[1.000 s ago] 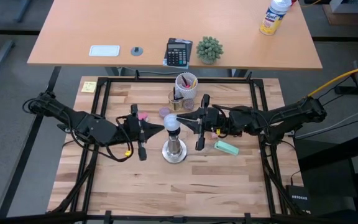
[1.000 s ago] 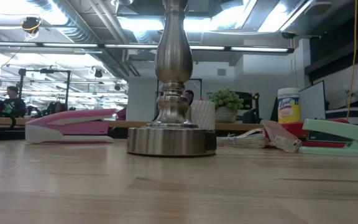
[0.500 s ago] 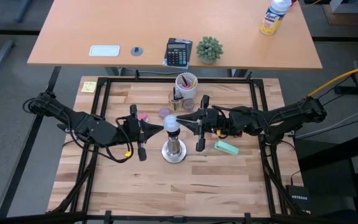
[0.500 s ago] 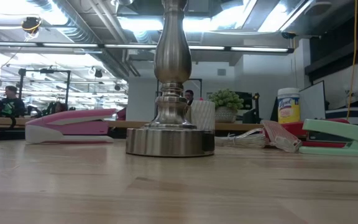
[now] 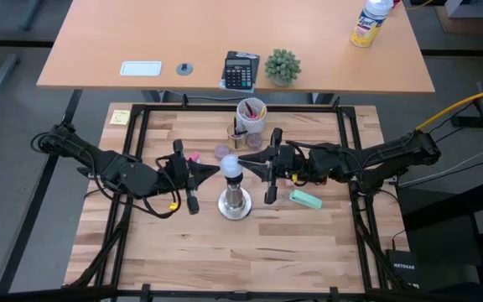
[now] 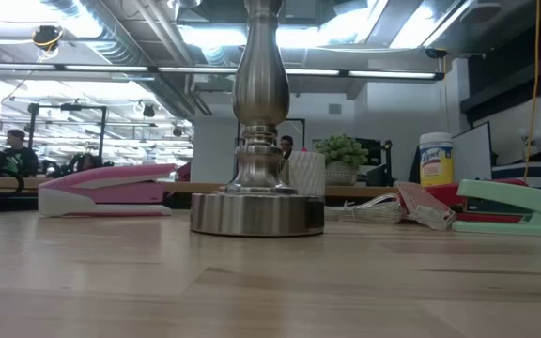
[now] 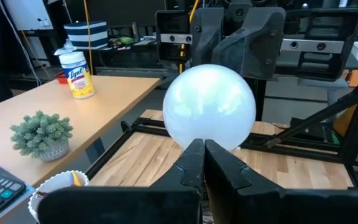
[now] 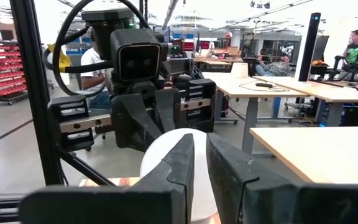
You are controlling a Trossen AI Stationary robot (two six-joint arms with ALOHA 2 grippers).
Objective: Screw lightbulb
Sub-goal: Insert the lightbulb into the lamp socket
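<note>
Your silver metal socket stand (image 5: 235, 204) stands mid-table with the small white frosted round lightbulb (image 5: 231, 165) atop its neck; how deep it's threaded you can't tell; the right gripper (image 5: 250, 163) nearly closed beside it, grasp unclear; the left gripper (image 5: 217, 171) clenched empty opposite.

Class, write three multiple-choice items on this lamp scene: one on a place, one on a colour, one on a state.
1. Where is the bulb?
A. on top of the metal stand
B. lying beside the calculator
C. in the cup

2. What colour is the stapler left of the stand's base in the low view?
A. green
B. pink
C. black

3. How are the left gripper fingers?
A. wide open
B. shut
C. out of sight

Answers: 1 A, the high view shows the bulb over the stand; 2 B, its body is pink; 3 B, the left wrist view shows them together in front of the bulb.
</note>
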